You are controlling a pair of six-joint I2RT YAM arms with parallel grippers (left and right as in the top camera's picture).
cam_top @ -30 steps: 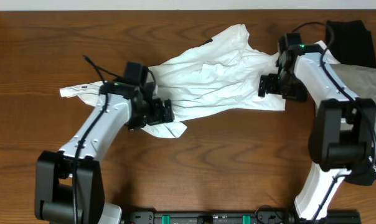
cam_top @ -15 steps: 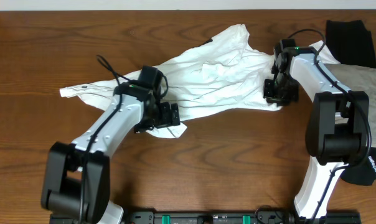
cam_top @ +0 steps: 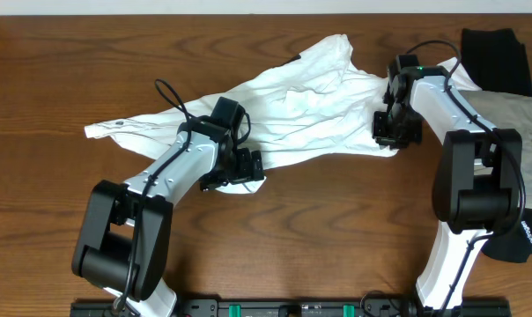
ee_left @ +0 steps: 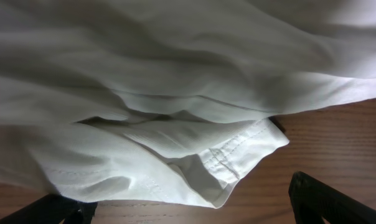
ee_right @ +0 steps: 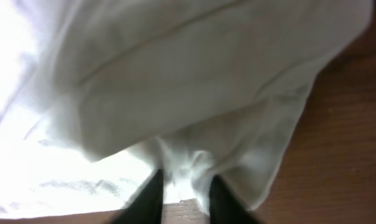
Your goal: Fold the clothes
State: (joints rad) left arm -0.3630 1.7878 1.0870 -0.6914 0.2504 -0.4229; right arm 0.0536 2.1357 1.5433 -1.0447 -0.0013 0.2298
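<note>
Overhead view: shirt (cam_top: 292, 110) is lying crumpled and slanting across the middle of the wooden surface (cam_top: 336, 229), with one sleeve trailing toward the left arm's side. Nothing is folded yet. Grey-beige garment (cam_top: 513, 114) and black garment (cam_top: 493, 46) are sitting at the far right, partly under the right arm. By my reading they are waiting their turn.

Left fingers (cam_top: 246, 167) are hovering at the shirt's near hem corner. Left wrist view is showing them spread wide, one dark tip (ee_left: 325, 199) at each lower corner of the frame. The stitched hem corner (ee_left: 244, 155) is lying between and just ahead of them, flat on the wood. Nothing is gripped. Judgement: they are being held wide to straddle that corner before closing.

Right fingers (cam_top: 391, 130) are sitting at the shirt's right edge. Right wrist view is showing both dark tips (ee_right: 152, 196) close together, with a ridge of white cloth bunching between them. I am reading this as slightly open around the shirt edge, not yet clamped, though the frame is soft and the bite is looking shallow.

Judgement: the arms are working opposite ends of the shirt so it can be pulled flat before the first fold, so the task is at an early stage. Risks: thin cloth slipping out of the right pinch, or the left fingers catching only one layer at the hem.
</note>
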